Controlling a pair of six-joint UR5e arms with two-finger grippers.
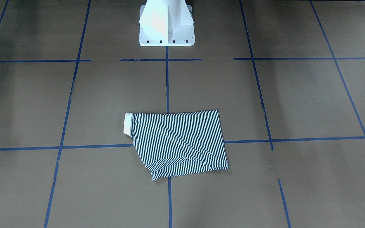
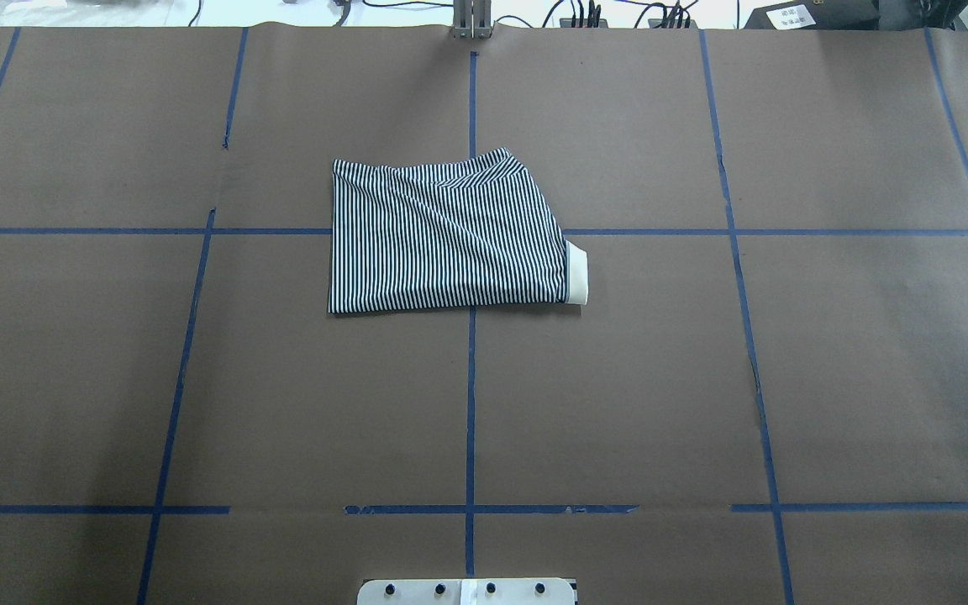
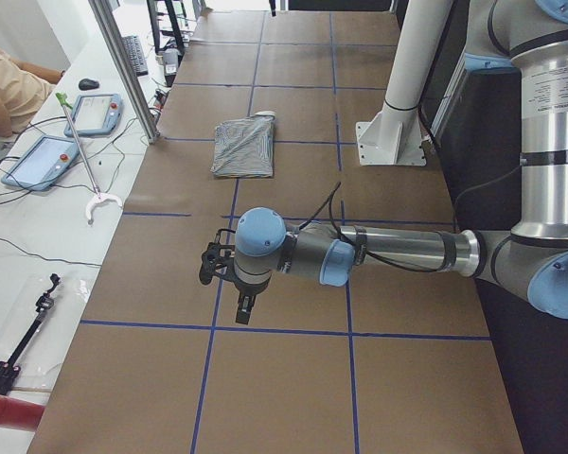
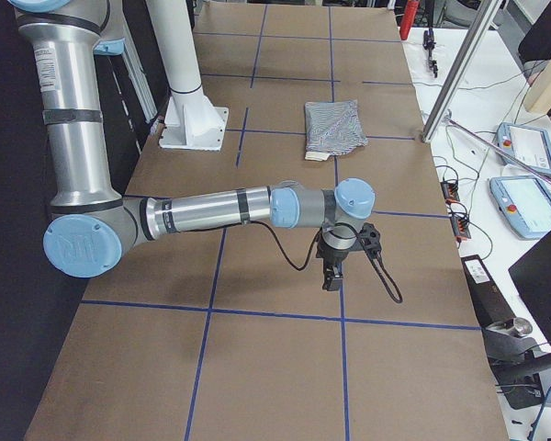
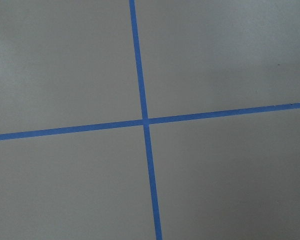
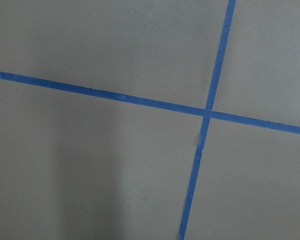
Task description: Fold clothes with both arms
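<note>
Reaches the left arm (image 3: 398,248) out well to one side of the white pedestal (image 3: 393,132), upper arm upright, forearm level and well above the table (image 3: 293,388), wrist turned so that the left gripper (image 3: 245,310) points straight down above bare brown paper. Seen only from the table's end, so no telling whether its fingers are parted or pressed together. Mirrors this on the pedestal's other side with the right arm (image 4: 211,213): forearm level, right gripper (image 4: 331,278) hanging nose-down well above the paper, a black cable looped beside it; finger state again impossible to read from that side view. Looks down from each wrist on nothing but paper and a crossing of blue tape lines (image 5: 145,121). Straight out in front of the pedestal, flat on the table: the polo shirt (image 2: 442,244), folded into a compact, roughly rectangular packet across the centre tape line, cream collar (image 2: 576,273) poking out at the end on the right arm's side, a diagonal-striped sleeve fold along the edge farthest from the pedestal. Well apart from both grippers, touched by neither.
</note>
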